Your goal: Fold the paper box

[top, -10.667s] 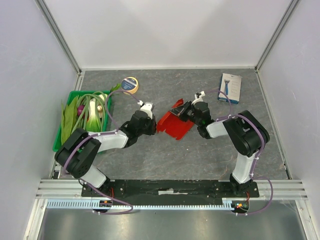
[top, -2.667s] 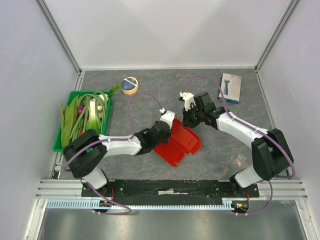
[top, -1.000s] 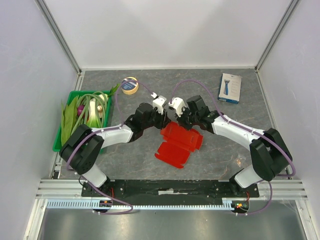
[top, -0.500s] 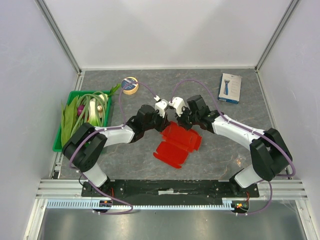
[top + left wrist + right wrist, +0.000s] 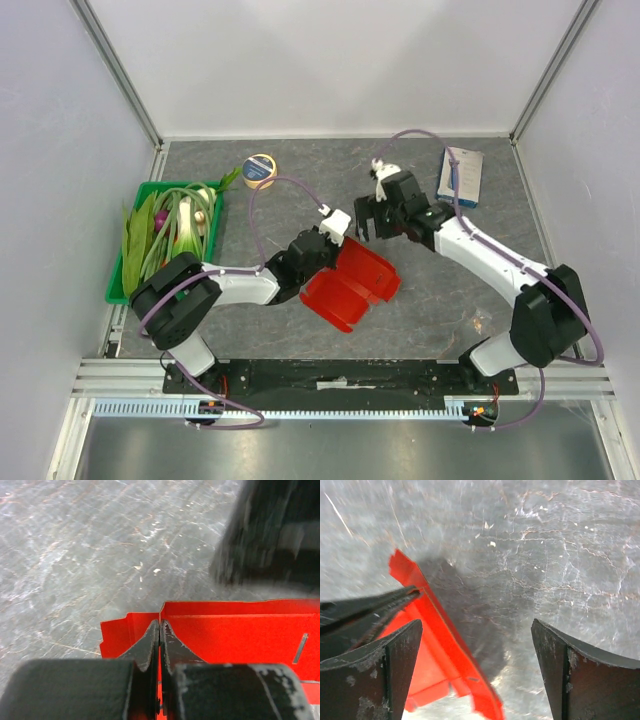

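Found near mid-table [image 5: 430, 300], a touch toward 6 o'clock: the paper box [image 5: 350, 285], part-formed by the look of it, some walls up, rest lying flat. Pinched hard on a raised red wall at the box's 10 o'clock edge by the left gripper [image 5: 160, 628]; card sandwiched between jaws, no gap visible in wrist view. Spread wide and holding nothing: the right gripper [image 5: 365, 222], hanging off the box's 1 o'clock side, apart from the card; only bare grey surface between its fingers [image 5: 395, 655], red edge low at 7 o'clock there.

Risks, as judged:
- Could crease or tear the thin card if hauled by that single pinch, w/ rest of blank unsupported.
- Could drag the whole box over the table instead of folding it, w/ nothing pinning the far side.
- Could spring back open on release, w/ tabs prob. not locked yet.
- Could clip L fingers when R closes in, both working the same 11-to-1 o'clock edge, near each other.

Well apart, unlikely to matter: green tray [image 5: 113, 290] at 9 o'clock, tape roll [image 5: 260, 170] at 11, white-and-blue box [image 5: 468, 185] at 2.
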Robot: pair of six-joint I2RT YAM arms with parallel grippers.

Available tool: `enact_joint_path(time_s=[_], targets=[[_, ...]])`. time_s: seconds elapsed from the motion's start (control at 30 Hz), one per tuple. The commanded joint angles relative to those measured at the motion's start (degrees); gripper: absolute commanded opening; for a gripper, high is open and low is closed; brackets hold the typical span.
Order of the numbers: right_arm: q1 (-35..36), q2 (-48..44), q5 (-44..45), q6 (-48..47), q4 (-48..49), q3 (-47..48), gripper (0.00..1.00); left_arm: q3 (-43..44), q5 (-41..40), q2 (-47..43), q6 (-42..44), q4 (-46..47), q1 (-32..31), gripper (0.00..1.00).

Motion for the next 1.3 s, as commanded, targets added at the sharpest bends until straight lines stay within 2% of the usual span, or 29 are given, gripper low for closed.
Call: enact_joint_path(time_s=[0.0,0.07,0.13,0.2,0.23,0.27,0.3,0.33,0.37,0.4,0.5,0.63,0.77,1.03,1.07,1.27], targets=[[-5.80,-2.73,-0.71,20.53,-11.94,8.76,0.98,-1.09,-10.62,-0.59,0.07,6.50,-0.97,0.02],[-8.08,-6.16,-4.05,27.11,-9.42,4.21,0.98,-1.35,-12.12,-1.02,-0.91,5.97,-1.06,0.02],[-8.45,-11.78,-3.63,30.65,-4.75,1.29,0.98,-1.44,-12.74,-1.29,-2.23,5.36,-1.15,0.02],[-8.45,-15.21,-4.94,38.45,-0.46,-2.40,0.98,-1.44,-14.85,-1.64,-4.42,4.31,-1.15,0.02],[-8.36,-15.92,-6.42,42.92,2.09,-4.15,0.96,-1.53,-15.64,-1.90,-5.30,4.13,-1.24,0.02],[-7.49,-16.54,-8.61,47.32,5.25,-8.87,0.90,-1.71,-17.04,-1.99,-6.10,4.13,-1.33,0.02],[-6.79,-17.59,-9.16,57.28,12.85,-11.52,0.86,-1.79,-17.75,-2.26,-7.67,4.21,-1.41,0.02],[-6.00,-18.04,-8.64,61.91,16.06,-13.90,0.84,-1.79,-18.71,-2.34,-8.47,4.22,-1.41,0.02],[-4.08,-18.47,-7.15,66.30,21.14,-17.93,0.78,-1.71,-21.07,-2.43,-9.35,4.04,-1.76,0.02],[-3.19,-18.39,-6.18,74.61,23.89,-19.53,0.76,-1.79,-22.57,-2.43,-11.27,4.13,-1.94,0.02],[-0.02,-16.99,-0.31,81.79,25.58,-20.26,0.77,-1.88,-25.57,-1.91,-12.69,6.23,-2.20,0.02],[0.86,-13.83,3.58,88.55,28.04,-20.25,0.76,-2.85,-26.46,-2.43,-13.22,8.96,-2.56,0.02],[1.48,-8.83,3.93,94.55,29.09,-19.99,0.68,-3.64,-27.16,-2.87,-12.79,10.01,-2.82,0.02],[2.45,-3.98,7.10,97.63,29.10,-18.23,0.61,-5.48,-29.09,-3.66,-10.24,14.85,-3.17,0.02],[2.45,-3.28,7.53,97.72,29.45,-18.14,0.54,-5.75,-29.09,-3.66,-9.89,15.55,-3.17,0.02],[2.89,-0.03,7.45,99.04,31.21,-17.18,0.41,-6.63,-28.74,-3.31,-8.57,17.83,-3.44,0.02]])
